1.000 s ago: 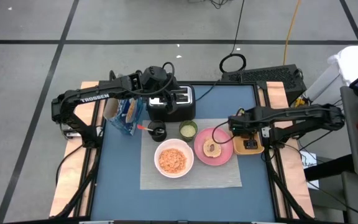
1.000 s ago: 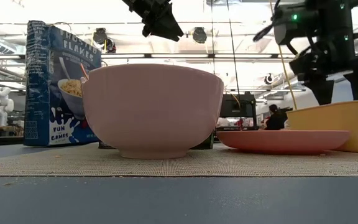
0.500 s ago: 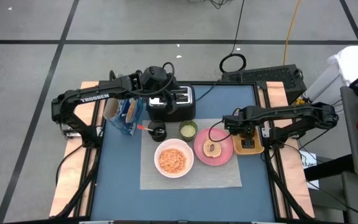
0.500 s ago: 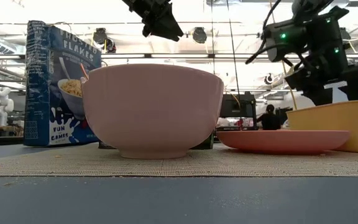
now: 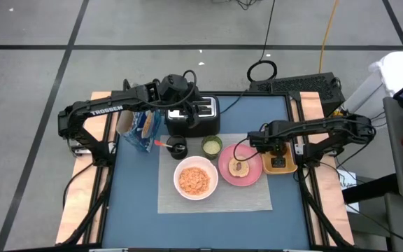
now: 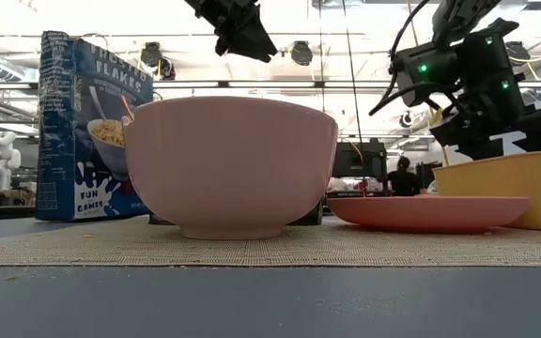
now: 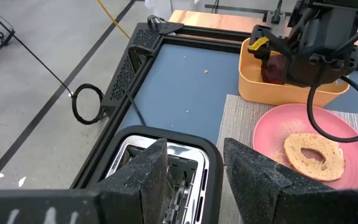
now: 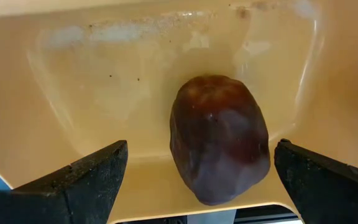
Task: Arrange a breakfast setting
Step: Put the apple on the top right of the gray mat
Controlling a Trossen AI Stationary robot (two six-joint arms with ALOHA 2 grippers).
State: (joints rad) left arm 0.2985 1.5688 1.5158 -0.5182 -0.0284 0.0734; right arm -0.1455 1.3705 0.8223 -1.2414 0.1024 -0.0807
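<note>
On the grey mat (image 5: 215, 199) stand the white bowl (image 5: 195, 178) with cereal and the pink plate (image 5: 240, 164) with a bagel half (image 7: 312, 154). The green cup (image 5: 212, 145), the black cup (image 5: 178, 149) and the red-handled spoon (image 5: 161, 143) are behind the bowl. The blue cereal box (image 5: 140, 129) stands upright at the left. My left gripper (image 7: 194, 168) is open above the toaster (image 5: 193, 115). My right gripper (image 8: 201, 165) is wide open above the orange tray (image 5: 283, 162), its fingers on either side of a dark red fruit (image 8: 219, 146) without touching it.
The black-and-silver toaster (image 7: 160, 171) stands at the mat's far edge, its cord running off the table. The orange tray (image 7: 291, 84) sits at the plate's right. The near part of the mat and the blue table (image 5: 138, 203) in front of it are bare.
My right gripper has moved a little downward, staying over the tray's edge by the pink plate. My left arm has kept still above the toaster.
</note>
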